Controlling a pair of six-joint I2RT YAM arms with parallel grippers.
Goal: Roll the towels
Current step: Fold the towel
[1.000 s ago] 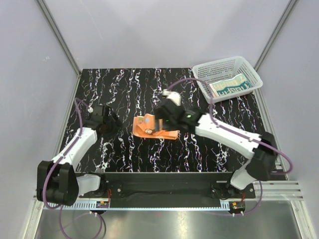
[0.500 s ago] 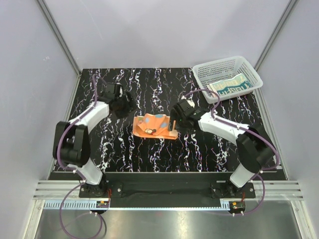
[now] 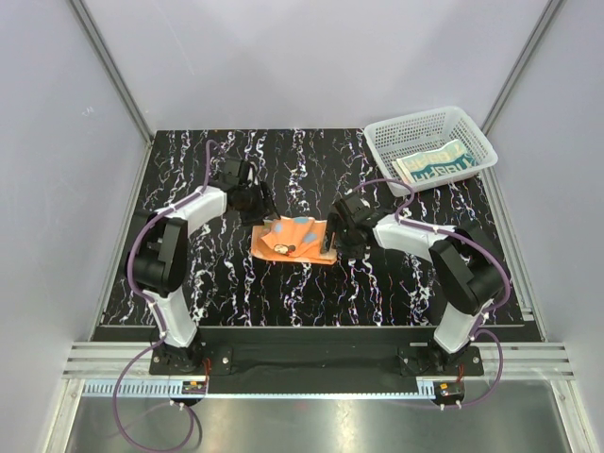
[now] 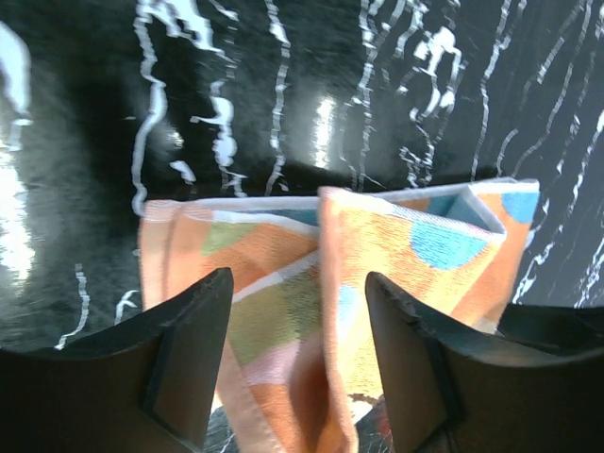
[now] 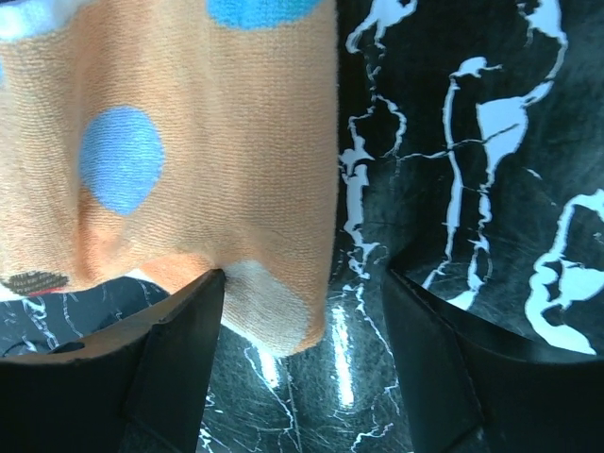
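Note:
The orange towel (image 3: 294, 239) with blue, green and yellow patches lies crumpled in the middle of the black marbled table (image 3: 236, 283). My left gripper (image 3: 257, 206) is open at the towel's far left corner; in the left wrist view the folded cloth (image 4: 396, 255) lies between and beyond the open fingers. My right gripper (image 3: 342, 238) is open at the towel's right edge; in the right wrist view the towel's corner (image 5: 274, 311) sits between the fingers, nearer the left finger (image 5: 179, 349). The cream towel (image 3: 434, 162) with teal lettering lies in the basket.
A white mesh basket (image 3: 415, 128) stands at the table's far right corner. Grey walls and metal rails close in the table on the left, right and back.
My left gripper has swung from the table's left side in to the towel's far left corner. My right gripper has drawn back from over the towel to its right edge.

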